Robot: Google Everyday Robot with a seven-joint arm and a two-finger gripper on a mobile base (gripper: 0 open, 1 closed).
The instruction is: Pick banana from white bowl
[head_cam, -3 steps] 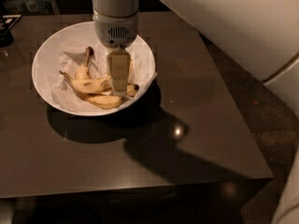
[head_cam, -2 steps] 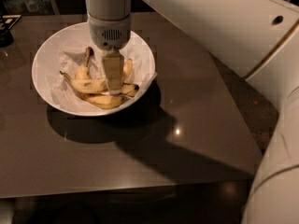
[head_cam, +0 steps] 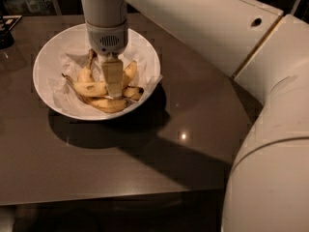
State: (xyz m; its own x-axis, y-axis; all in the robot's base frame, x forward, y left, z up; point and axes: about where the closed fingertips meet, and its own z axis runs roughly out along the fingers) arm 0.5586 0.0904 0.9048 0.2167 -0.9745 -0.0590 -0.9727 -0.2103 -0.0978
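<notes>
Dark brown table [head_cam: 58, 168] filling most of the view, dimly lit, with one small glint of lamp light on its right half; beyond its far left edge the room falls into shadow and only dim shelves with bottles and a dark boxy object can be made out.

On the far left part of the table sits the white bowl [head_cam: 43, 88], wide and shallow, lined with crumpled white paper [head_cam: 72, 57]; the lining probably cushions the fruit and stops it sliding.

Several yellow bananas lie heaped in the middle of the bowl, touching and partly overlapping; the banana [head_cam: 89, 88] wanted for the task appears to be the thick curved one lying across the left of the heap, brown-speckled, its thin dark stem pointing to the far left; smaller bananas [head_cam: 129, 72] lie to its right and on the near side, so it is crowded rather than free.

A bulky white robot arm [head_cam: 203, 28] reaches in from the right, across the far side of the table, and casts a broad shadow on the table below the bowl; its grey wrist housing [head_cam: 108, 37] points straight down over the bowl's centre.

The gripper [head_cam: 114, 92] hangs vertically from that wrist, its tip down among the bananas, just right of the speckled one's middle; it is seen edge-on, so whether it is spread, pressed together or pinching fruit cannot be told.

The upright pose suits a top-down grasp inside the bowl's walls; the lift seems not yet done, since every banana rests in the bowl.
</notes>
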